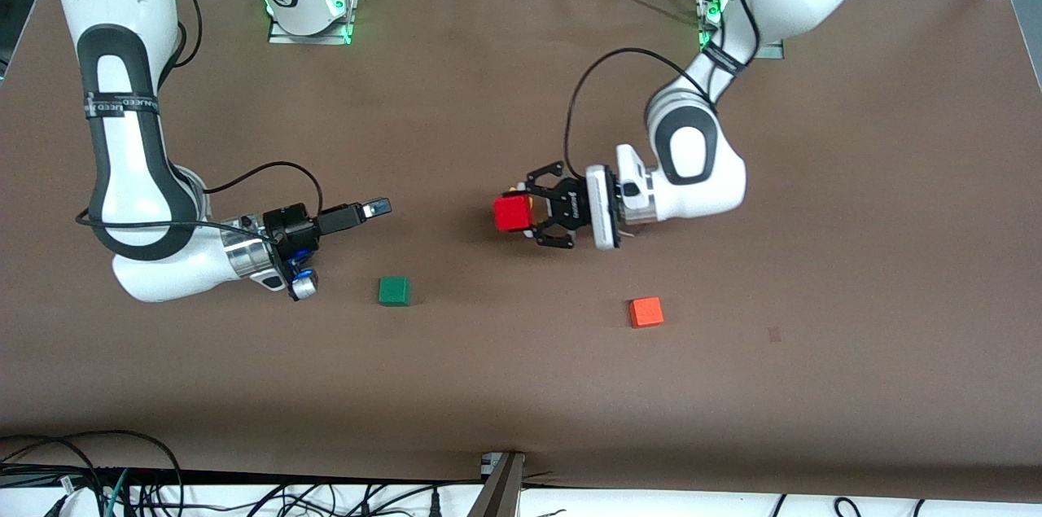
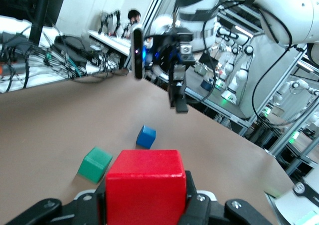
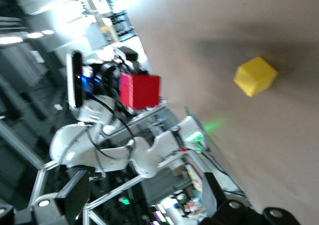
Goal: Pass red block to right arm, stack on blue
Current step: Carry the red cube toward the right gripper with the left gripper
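Note:
My left gripper (image 1: 525, 216) is shut on the red block (image 1: 511, 213) and holds it sideways in the air over the middle of the table, pointing toward the right arm. In the left wrist view the red block (image 2: 144, 185) fills the space between the jaws. My right gripper (image 1: 376, 208) is open and empty, in the air, pointing at the red block with a gap between them. Its fingers (image 3: 75, 190) stand wide apart, and the red block (image 3: 140, 91) shows ahead of them. The blue cube (image 2: 146, 136) lies on the table below the right gripper (image 2: 178, 98); it is hidden in the front view.
A green cube (image 1: 394, 291) lies nearer the front camera, beside the right arm's wrist; it also shows in the left wrist view (image 2: 94, 164). An orange cube (image 1: 645, 312) lies toward the left arm's end. A yellow cube (image 3: 255, 76) lies on the table under the left gripper.

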Action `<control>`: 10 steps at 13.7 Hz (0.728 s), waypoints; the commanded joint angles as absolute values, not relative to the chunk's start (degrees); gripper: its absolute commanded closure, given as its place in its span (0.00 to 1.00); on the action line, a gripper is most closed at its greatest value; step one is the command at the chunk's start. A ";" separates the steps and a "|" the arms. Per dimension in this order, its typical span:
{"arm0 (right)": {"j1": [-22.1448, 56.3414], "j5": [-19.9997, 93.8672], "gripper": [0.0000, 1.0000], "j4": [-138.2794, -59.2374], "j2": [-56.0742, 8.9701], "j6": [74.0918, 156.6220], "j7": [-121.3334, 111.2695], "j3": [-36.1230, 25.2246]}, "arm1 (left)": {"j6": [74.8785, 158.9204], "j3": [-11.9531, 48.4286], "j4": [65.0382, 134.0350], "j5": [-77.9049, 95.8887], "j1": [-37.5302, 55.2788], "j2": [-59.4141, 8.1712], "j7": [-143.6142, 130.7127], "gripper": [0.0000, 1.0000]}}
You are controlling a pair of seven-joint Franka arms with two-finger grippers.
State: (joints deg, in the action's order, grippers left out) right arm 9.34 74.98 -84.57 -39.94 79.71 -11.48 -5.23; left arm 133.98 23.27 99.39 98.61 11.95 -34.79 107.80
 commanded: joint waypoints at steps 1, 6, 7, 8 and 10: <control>9.84 78.57 0.00 -88.68 -39.02 81.03 -15.38 -5.19 | 134.47 22.94 97.82 105.70 13.53 -36.04 113.80 1.00; 11.77 84.28 0.00 -93.16 -39.02 83.93 -19.51 -5.19 | 135.52 22.50 92.03 112.48 18.44 -38.93 117.77 1.00; 12.65 85.85 0.00 -94.21 -39.02 84.98 -19.86 -5.19 | 136.57 22.50 90.54 113.20 18.80 -39.63 117.77 1.00; 13.35 87.52 0.00 -95.00 -38.94 85.69 -20.56 -5.19 | 137.37 22.59 89.74 113.81 19.68 -40.42 117.77 1.00; 13.80 88.42 0.00 -95.27 -38.76 86.13 -20.74 -5.19 | 137.72 22.41 88.08 117.50 21.61 -42.27 120.13 1.00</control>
State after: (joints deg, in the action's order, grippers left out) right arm 13.34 86.42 -93.11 -40.14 85.18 -19.18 -5.19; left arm 136.83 23.12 91.94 114.09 19.35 -39.46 116.76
